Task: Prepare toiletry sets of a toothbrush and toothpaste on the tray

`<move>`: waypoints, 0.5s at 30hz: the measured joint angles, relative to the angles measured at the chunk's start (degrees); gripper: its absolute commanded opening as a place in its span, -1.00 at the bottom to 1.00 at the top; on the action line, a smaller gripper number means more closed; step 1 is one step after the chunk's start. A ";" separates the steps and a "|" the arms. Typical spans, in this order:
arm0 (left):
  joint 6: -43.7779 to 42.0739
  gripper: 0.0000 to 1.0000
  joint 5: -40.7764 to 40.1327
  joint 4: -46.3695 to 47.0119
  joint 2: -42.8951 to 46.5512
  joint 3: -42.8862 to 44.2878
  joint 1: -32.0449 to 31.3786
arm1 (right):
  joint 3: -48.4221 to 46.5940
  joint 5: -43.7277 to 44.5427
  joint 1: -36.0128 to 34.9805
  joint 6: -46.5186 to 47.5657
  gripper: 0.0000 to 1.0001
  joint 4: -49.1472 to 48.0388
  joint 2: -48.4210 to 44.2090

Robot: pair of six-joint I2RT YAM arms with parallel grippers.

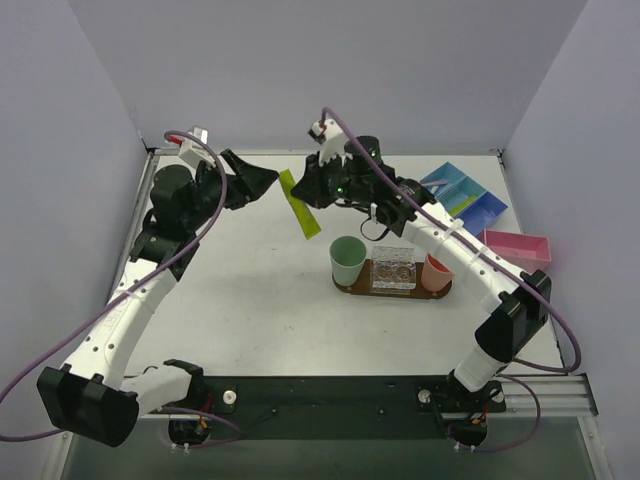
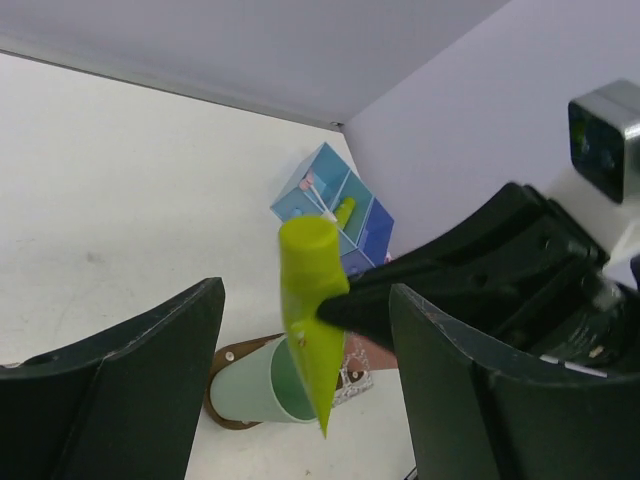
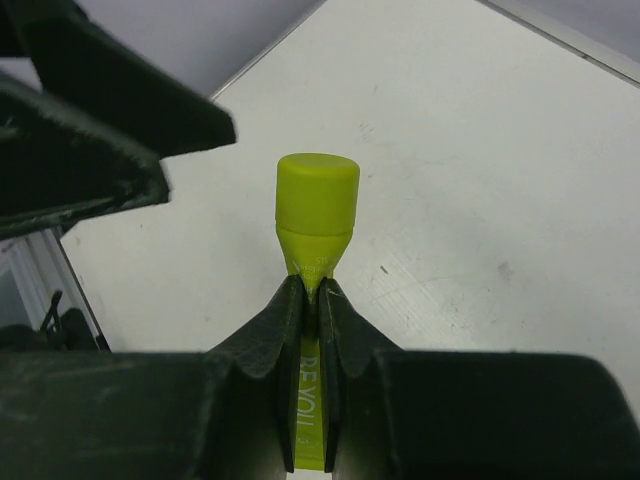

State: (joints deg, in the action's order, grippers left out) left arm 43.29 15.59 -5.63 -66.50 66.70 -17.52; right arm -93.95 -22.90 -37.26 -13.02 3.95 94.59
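Observation:
My right gripper point(image 1: 312, 197) is shut on a lime-green toothpaste tube point(image 1: 311, 226) and holds it in the air above the table's far middle. In the right wrist view the fingers point(image 3: 310, 292) pinch the tube just below its cap point(image 3: 317, 194). My left gripper point(image 1: 266, 182) is open, just left of the tube; in its wrist view the tube point(image 2: 312, 330) hangs between the spread jaws point(image 2: 306, 335) without touching them. The dark brown tray point(image 1: 445, 292) lies right of centre. Another green tube point(image 2: 344, 211) and thin whitish brushes point(image 2: 309, 184) lie in the blue bin point(image 1: 462, 193).
A mint-green cup point(image 1: 347, 260), a clear block point(image 1: 393, 268) and a salmon cup point(image 1: 436, 272) stand on the tray. A pink shallow box point(image 1: 517, 247) sits at the far right, near the blue bin. The walls close in at left, right and back.

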 measured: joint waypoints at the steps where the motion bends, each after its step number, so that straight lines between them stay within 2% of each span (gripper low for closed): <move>1: 1.14 0.55 0.15 1.25 0.74 -1.09 0.00 | 0.81 0.66 -1.86 1.36 -1.00 0.17 -0.52; 7: 3.67 0.55 -0.37 3.17 3.45 -5.31 -0.02 | 5.66 5.29 -9.73 7.41 -1.00 1.09 -4.37; 15: 4.50 0.55 -0.79 2.67 5.68 -9.49 -2.27 | 6.78 9.25 -12.31 11.50 -1.00 0.61 -5.14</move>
State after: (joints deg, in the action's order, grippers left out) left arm 47.79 14.81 -2.96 -60.82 57.21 -19.79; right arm -87.18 -13.65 -49.56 -1.52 4.56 89.45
